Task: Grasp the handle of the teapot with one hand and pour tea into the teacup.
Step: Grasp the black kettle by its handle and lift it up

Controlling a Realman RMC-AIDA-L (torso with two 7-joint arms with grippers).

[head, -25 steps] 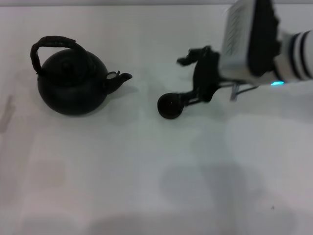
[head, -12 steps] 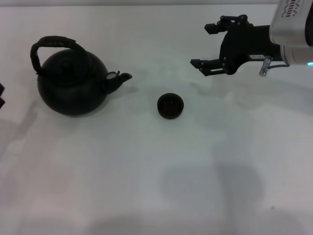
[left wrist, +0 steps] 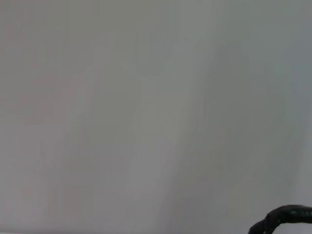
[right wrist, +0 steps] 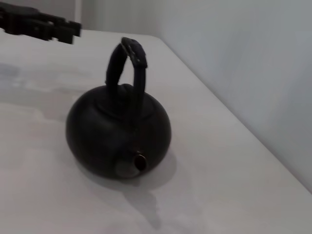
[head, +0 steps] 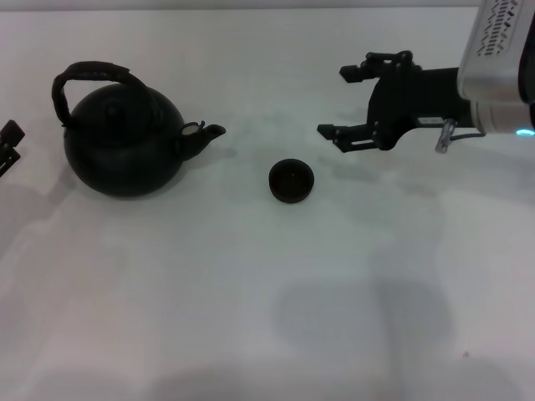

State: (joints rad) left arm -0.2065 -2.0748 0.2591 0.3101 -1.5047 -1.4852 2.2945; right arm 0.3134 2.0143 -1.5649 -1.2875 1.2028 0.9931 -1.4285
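Note:
The round matte black teapot [head: 124, 149] stands on the white table at the left, its spout [head: 209, 134] pointing right toward the teacup. Its dark wrapped handle [head: 88, 72] arches upright over the lid. The small black teacup [head: 291, 181] sits alone near the table's middle. My right gripper [head: 337, 102] hovers open and empty, up and to the right of the teacup. Only the tip of my left gripper [head: 8, 144] shows at the left edge, a short way left of the teapot. The right wrist view shows the teapot [right wrist: 119, 129], its handle [right wrist: 127, 61] and the left gripper [right wrist: 41, 25] beyond.
The white table [head: 251, 301] stretches wide in front of both objects. In the right wrist view a table edge [right wrist: 229, 109] runs to the right of the teapot. A dark curved piece [left wrist: 282, 218] shows at the corner of the left wrist view.
My right gripper has drawn back from the teacup, up and to the right, then eased slightly back toward it. The left gripper has come into view at the left edge. Teapot and teacup stayed put.

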